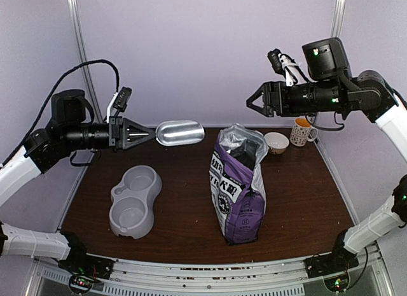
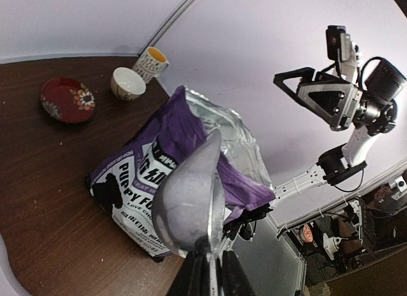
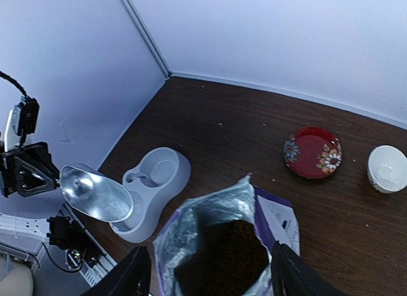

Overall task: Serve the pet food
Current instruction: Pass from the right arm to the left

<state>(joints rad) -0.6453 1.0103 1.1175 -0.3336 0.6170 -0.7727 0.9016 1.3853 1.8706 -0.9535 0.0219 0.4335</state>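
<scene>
Currently, seen from overhead w/ the arm bases at 6 o'clock: the L gripper (image 1: 147,133) is pinched on the handle of a shiny metal scoop (image 1: 180,132). The scoop is held level in the air at approx 11 o'clock, hollow side up & empty. The R gripper (image 1: 252,101) hangs in the air at approx 1 o'clock, fingers spread, gripping nothing, pointed toward the scoop.

Below & between them a purple printed bag (image 1: 238,188) stands upright just right of table centre, top open. The pet food (image 3: 222,254) is inside that bag: the R wrist view looks straight down the foil mouth onto dark brown kibble. A grey double-bowl feeder (image 1: 135,200) sits at 9 o'clock, both wells looking bare, well apart from the bag. A white bowl (image 1: 276,142) & a patterned mug (image 1: 303,132) sit at 1 o'clock behind the bag. A red plate (image 3: 313,153) lies near the bowl.

Judgement: nothing served yet; next step is prob. dipping the scoop into the bag. Risks:
- The bag is soft & unsupported, so a sideways push from the scoop could tip it & spill kibble.
- The floppy foil lip may fold over the mouth.
- The handle is held by a thin pinch, so a loaded scoop could twist & shed pellets on the way to the feeder.
</scene>
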